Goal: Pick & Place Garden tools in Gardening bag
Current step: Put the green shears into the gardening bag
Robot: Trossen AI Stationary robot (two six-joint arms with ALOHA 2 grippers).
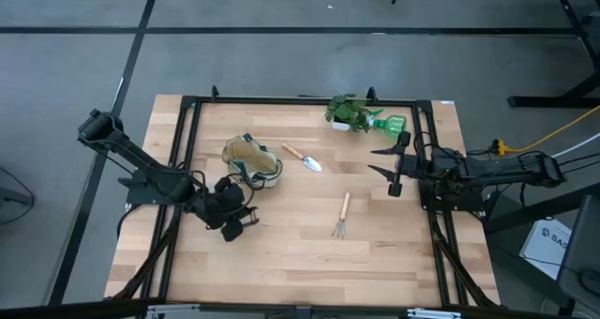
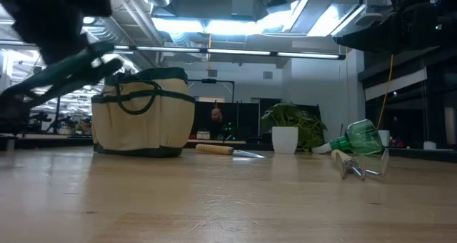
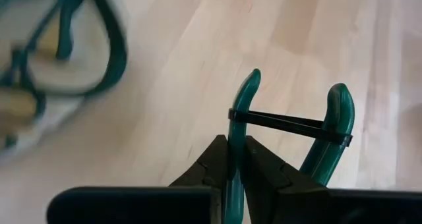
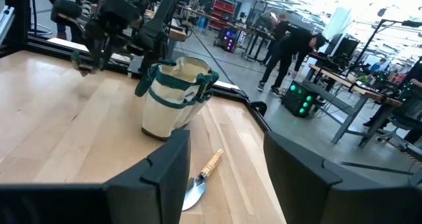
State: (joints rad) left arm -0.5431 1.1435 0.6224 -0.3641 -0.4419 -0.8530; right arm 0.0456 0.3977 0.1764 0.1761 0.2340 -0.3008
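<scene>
A green-handled tool (image 3: 288, 128) is being held in the left gripper (image 3: 235, 159) — the two dark fingers are pressed tight on one of its curved green handles, while the second handle stands free beside it, the pair being tied across by a thin black band. In the high view the left gripper (image 1: 232, 218) is being kept over the bare wood just beside the gardening bag (image 1: 251, 161), on the near-left of the table (image 1: 281, 253). From the low camera, the green tool (image 2: 68, 68) is being carried above the tabletop, slanted, close to the tan bag (image 2: 143, 113) with its dark green trim and handles; whether the two are touching cannot be told.

The trowel (image 1: 303, 157) is lying flat just beside the bag, silver blade pointing away from it. The hand fork (image 1: 342, 216) is lying well apart, nearer the table's middle, tines toward the front edge. A green plastic bottle-like tool (image 1: 390, 124) is resting on its side against the potted plant (image 1: 349, 111) at the far edge.

The right gripper (image 1: 395, 168) is being held part open — nothing between its fingers — near the table's right side, facing the trowel (image 4: 201, 178) and bag (image 4: 173, 99).
</scene>
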